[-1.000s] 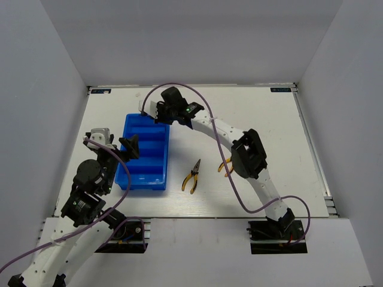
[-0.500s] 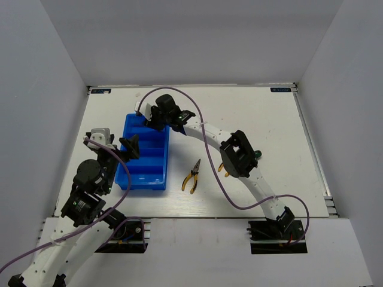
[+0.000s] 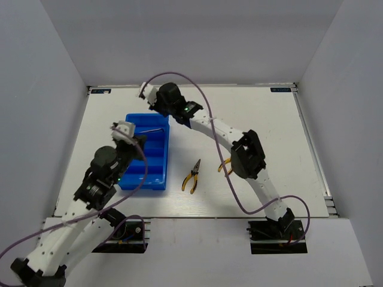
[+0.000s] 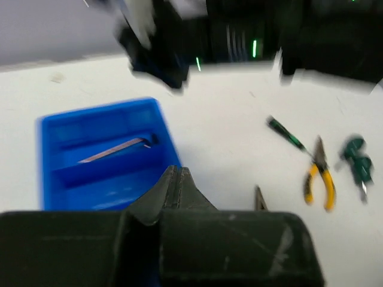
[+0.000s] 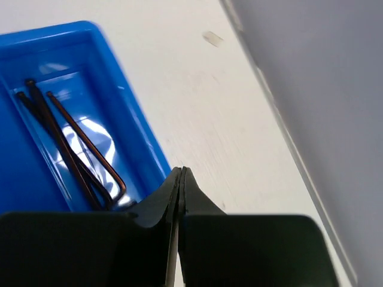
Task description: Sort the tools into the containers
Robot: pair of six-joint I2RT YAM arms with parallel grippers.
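Note:
The blue bin (image 3: pixel 146 156) lies left of centre, with a thin hex key (image 3: pixel 154 128) in its far compartment. The right wrist view shows three hex keys (image 5: pixel 72 149) there. My right gripper (image 3: pixel 158 106) is shut and empty, just past the bin's far rim (image 5: pixel 128 122). Also shut and empty, my left gripper (image 3: pixel 139 143) hovers over the bin's (image 4: pixel 102 149) far half. One yellow-handled pliers (image 3: pixel 191 176) lies on the table right of the bin. A second pliers (image 3: pixel 224 166) is half hidden under the right arm. Two green-handled screwdrivers (image 4: pixel 286 133) (image 4: pixel 356 164) lie near the pliers (image 4: pixel 317 179).
Purple cables loop off both arms (image 3: pixel 179 89). The white enclosure walls (image 3: pixel 54 89) stand close on the left, back and right. The right arm's elbow (image 3: pixel 248 156) hangs over the table's middle, right of the pliers.
My left arm swung from left of the bin to above it, and its gripper shut. My right gripper drew back from the bin's far compartment; a hex key now shows there.

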